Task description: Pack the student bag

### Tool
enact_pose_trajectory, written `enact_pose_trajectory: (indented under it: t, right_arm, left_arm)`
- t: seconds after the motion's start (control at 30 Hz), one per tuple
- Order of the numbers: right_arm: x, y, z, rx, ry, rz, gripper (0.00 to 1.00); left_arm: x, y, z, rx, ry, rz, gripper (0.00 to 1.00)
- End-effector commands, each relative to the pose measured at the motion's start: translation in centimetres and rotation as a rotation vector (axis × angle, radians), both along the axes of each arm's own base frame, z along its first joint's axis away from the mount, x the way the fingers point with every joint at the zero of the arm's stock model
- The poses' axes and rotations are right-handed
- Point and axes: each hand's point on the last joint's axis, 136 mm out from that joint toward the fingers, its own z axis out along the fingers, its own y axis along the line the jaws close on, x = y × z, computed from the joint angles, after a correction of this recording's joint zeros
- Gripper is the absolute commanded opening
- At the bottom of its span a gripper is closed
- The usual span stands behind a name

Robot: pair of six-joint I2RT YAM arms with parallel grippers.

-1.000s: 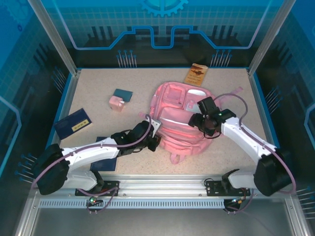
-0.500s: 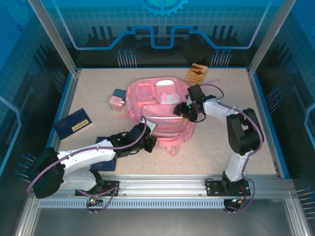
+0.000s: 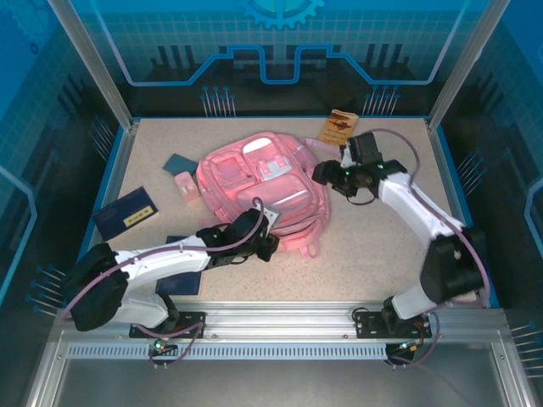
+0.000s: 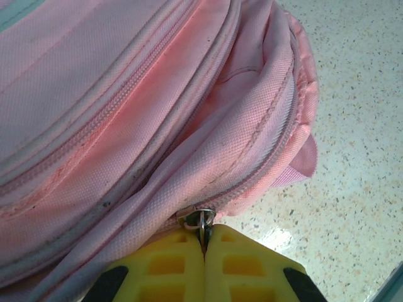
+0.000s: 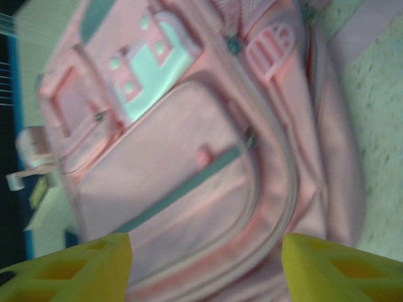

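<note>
- Dark blue book (image 3: 127, 214): far left on the tabletop (image 3: 356, 263), not yet packed.
- Left tool (image 4: 204, 242): pressed together, pinching the zip pull (image 4: 200, 218) at the bag's near edge, likely to work the zip open.
- Student bag (image 3: 254, 182): mid-tabletop, lying flat, front up.
- Right tool (image 3: 327, 174): spread, at the bag's right edge, probably to brace it. Contact is unclear because the wrist view is blurred.

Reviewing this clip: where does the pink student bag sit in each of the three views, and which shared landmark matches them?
Top external: student bag mid-table, slightly left of centre, between the arms.
Left wrist: student bag covers the upper left; left gripper pinches its zip pull at bottom centre.
Right wrist: student bag across the middle, blurred, front pockets showing.
Shared landmark: speckled tabletop beside the bag.
</note>
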Motion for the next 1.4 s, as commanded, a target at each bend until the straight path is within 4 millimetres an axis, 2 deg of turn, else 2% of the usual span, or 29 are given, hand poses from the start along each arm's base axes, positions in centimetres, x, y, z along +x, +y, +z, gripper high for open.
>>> enact_pose_trajectory:
  t: [0.0, 0.1, 0.13, 0.27, 0.4, 0.6, 0.7, 0.77, 0.83, 0.93, 1.03, 1.17, 1.37]
  right_arm:
    - [-5.8, 0.5, -2.9, 0.094, 0.219, -0.050, 0.65]
    - [-8.2, 1.9, -3.1, 0.205, 0.264, -0.097, 0.67]
    - [-9.0, 2.1, -3.9, 0.220, 0.288, -0.113, 0.67]
    - [-10.1, 3.3, -4.3, 0.263, 0.314, -0.145, 0.72]
    - [-9.9, 4.5, -5.3, 0.282, 0.339, -0.155, 0.75]
    - [-8.3, 6.0, -6.5, 0.284, 0.369, -0.142, 0.77]
    - [-7.9, 6.0, -7.8, 0.255, 0.402, -0.166, 0.70]
    - [-7.6, 5.5, -8.7, 0.223, 0.413, -0.191, 0.61]
    - [-7.5, 4.5, -9.6, 0.157, 0.419, -0.227, 0.54]
    - [-7.9, 2.0, -11.3, 0.002, 0.420, -0.286, 0.34]
    - [-7.9, 0.4, -12.3, -0.079, 0.417, -0.327, 0.24]
    - [-7.8, -0.6, -13.0, -0.135, 0.412, -0.347, 0.21]
    - [-7.7, -1.0, -13.0, -0.152, 0.401, -0.353, 0.21]
  left_arm:
    - [1.4, -3.0, 3.1, -0.104, -0.066, -0.041, 0.00]
    - [1.8, -4.2, 3.2, -0.126, -0.063, -0.059, 0.00]
    - [1.9, -4.4, 3.2, -0.129, -0.060, -0.064, 0.00]
    - [2.2, -5.4, 3.3, -0.134, -0.058, -0.081, 0.00]
    - [2.2, -5.7, 3.3, -0.132, -0.057, -0.090, 0.00]
    - [2.1, -5.6, 2.9, -0.119, -0.045, -0.093, 0.00]
    - [2.0, -5.3, 2.7, -0.112, -0.041, -0.087, 0.00]
    - [1.9, -4.8, 2.4, -0.096, -0.033, -0.074, 0.00]
    - [1.7, -4.0, 1.8, -0.059, -0.019, -0.048, 0.00]
    - [0.9, -1.7, 0.3, 0.043, 0.029, -0.009, 0.00]
    - [0.1, 0.7, -1.2, 0.141, 0.065, 0.024, 0.00]
    - [-0.4, 4.0, -2.3, 0.240, 0.081, 0.092, 0.00]
    - [1.0, 9.3, -3.2, 0.286, 0.090, 0.263, 0.00]
